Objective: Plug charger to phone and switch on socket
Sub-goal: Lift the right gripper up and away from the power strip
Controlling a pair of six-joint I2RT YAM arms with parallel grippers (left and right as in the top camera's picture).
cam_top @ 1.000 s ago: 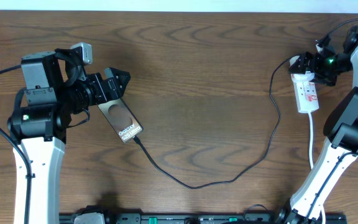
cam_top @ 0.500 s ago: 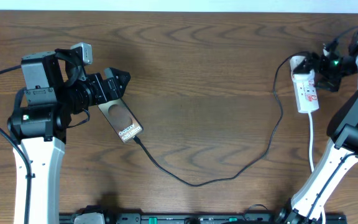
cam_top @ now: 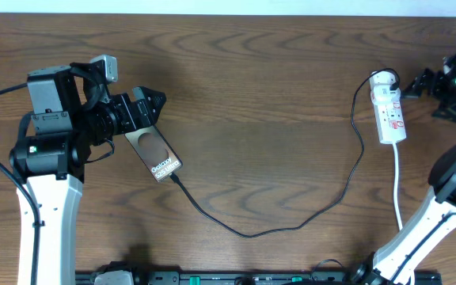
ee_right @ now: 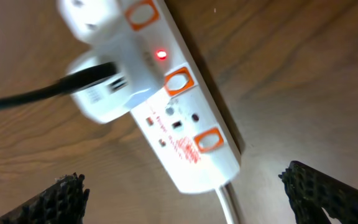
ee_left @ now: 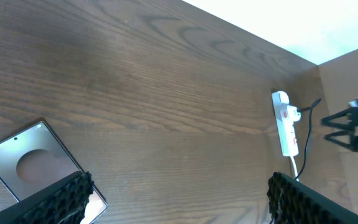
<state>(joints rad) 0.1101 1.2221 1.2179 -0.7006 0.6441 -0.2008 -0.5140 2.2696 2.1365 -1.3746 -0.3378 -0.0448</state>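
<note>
Lying on wood desk [cam_top: 260, 95], bronze slab phone [cam_top: 155, 153] w/ thin black charger cable [cam_top: 291, 226] at its lower end. L gripper [cam_top: 150, 115] jaws open over it; R gripper [cam_top: 424, 93] jaws open beside white socket strip [cam_top: 389, 115].

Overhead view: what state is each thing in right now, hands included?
phone: flat on the table, charger looks plugged into its lower end.
charger: other end in the adapter on the socket.
socket: red light lit.
left hand: open, over the phone's upper end.
right hand: open, clear of the socket.
</note>
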